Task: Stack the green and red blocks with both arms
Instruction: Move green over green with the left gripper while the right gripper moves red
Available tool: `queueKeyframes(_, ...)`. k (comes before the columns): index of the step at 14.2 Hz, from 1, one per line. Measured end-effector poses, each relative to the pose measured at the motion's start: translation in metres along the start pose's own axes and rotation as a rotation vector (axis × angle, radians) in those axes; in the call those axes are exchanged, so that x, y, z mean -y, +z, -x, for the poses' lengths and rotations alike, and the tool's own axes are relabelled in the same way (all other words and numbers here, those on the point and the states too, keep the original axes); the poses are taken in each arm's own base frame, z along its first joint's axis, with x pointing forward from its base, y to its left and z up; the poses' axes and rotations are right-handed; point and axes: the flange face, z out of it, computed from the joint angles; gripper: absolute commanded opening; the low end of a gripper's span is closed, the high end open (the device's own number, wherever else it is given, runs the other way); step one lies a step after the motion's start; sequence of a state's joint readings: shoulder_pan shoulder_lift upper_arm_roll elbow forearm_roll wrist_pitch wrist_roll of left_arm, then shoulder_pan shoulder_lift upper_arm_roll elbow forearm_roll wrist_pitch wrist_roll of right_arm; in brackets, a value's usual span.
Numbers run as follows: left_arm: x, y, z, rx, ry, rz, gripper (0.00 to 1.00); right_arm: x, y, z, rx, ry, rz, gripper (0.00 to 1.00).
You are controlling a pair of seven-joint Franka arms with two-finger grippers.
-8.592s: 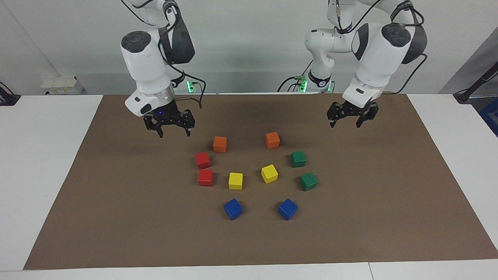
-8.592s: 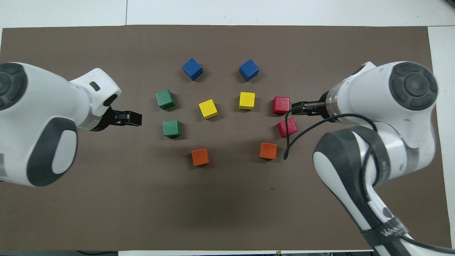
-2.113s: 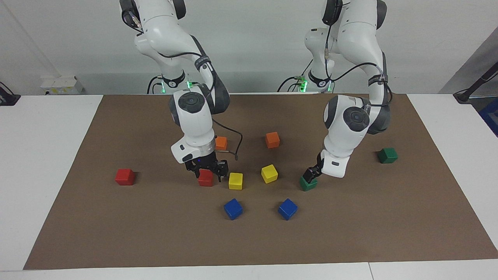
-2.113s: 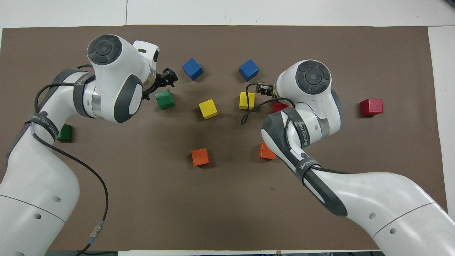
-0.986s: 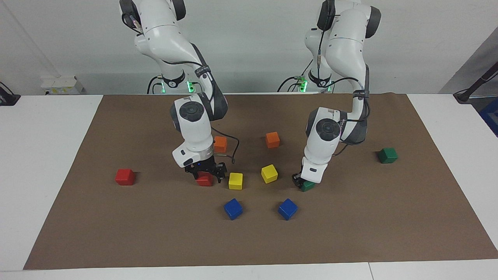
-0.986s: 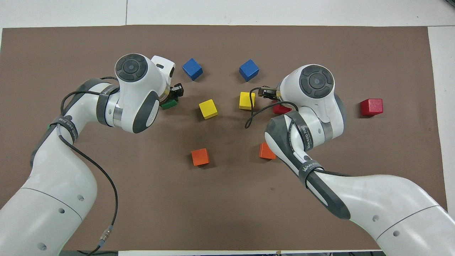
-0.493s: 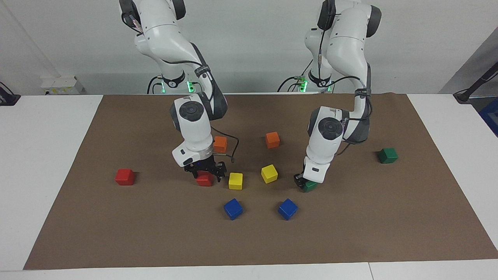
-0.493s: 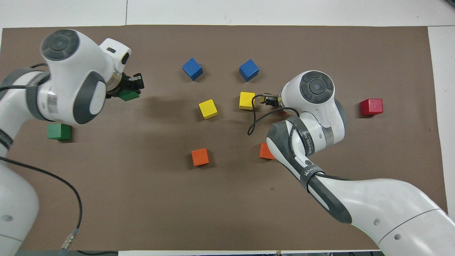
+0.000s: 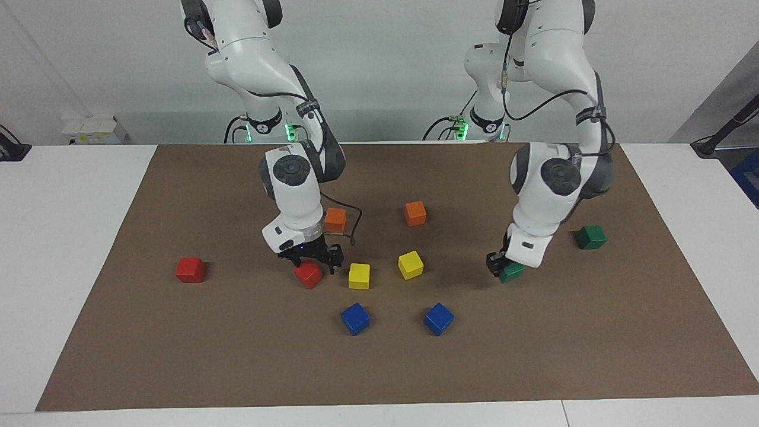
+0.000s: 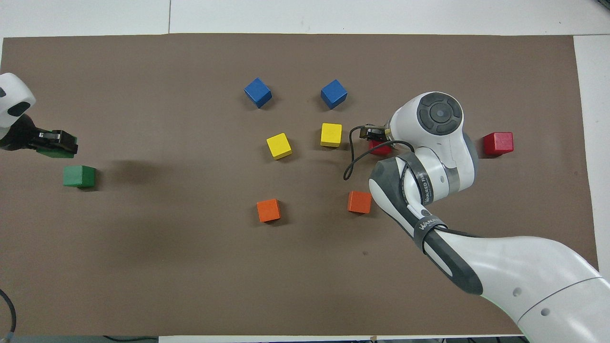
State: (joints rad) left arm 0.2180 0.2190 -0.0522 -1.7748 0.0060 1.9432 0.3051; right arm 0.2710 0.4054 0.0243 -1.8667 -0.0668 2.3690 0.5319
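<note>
One red block lies on the brown mat, turned cornerwise. My right gripper is down over it, open, with a finger on either side. The second red block sits alone toward the right arm's end. My left gripper is shut on a green block and holds it tilted well above the mat. It hangs between the yellow blocks and the second green block, which rests toward the left arm's end. In the overhead view the right arm hides much of the red block under its gripper.
Two yellow blocks lie mid-mat, one close beside my right gripper. Two orange blocks sit nearer the robots, and two blue blocks lie farther out. The brown mat covers most of the white table.
My left gripper lifted its green block off the mat and carried it toward the left arm's end, nearer the second green block. The red block under my right gripper turned slightly.
</note>
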Motion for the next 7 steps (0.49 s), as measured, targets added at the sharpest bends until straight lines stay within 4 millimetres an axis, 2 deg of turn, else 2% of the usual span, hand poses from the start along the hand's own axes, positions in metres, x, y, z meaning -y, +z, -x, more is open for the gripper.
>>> queueKeyframes(2,0.029,0.017,0.013,-0.035,0.017,-0.005,0.00,-0.004,0.001,-0.002,0.001,-0.004,0.001,1.00)
queueKeyframes(3,0.035,0.026,0.019,-0.055,0.016,-0.013,0.00,-0.004,0.001,-0.002,0.001,-0.004,0.001,0.98)
queueKeyframes(4,0.036,0.035,0.024,-0.074,0.018,-0.021,0.00,-0.004,0.001,-0.001,0.002,-0.004,0.002,0.62)
queueKeyframes(5,0.033,0.043,0.028,-0.086,0.025,-0.026,0.00,-0.004,0.001,-0.001,0.003,-0.005,0.002,0.13)
queueKeyframes(6,0.031,0.048,0.032,-0.091,0.034,-0.029,0.00,-0.004,0.002,0.000,0.004,-0.006,0.003,0.00)
queueKeyframes(7,0.029,0.051,0.036,-0.092,0.038,-0.030,0.00,-0.004,0.003,0.000,0.005,-0.007,0.003,0.00)
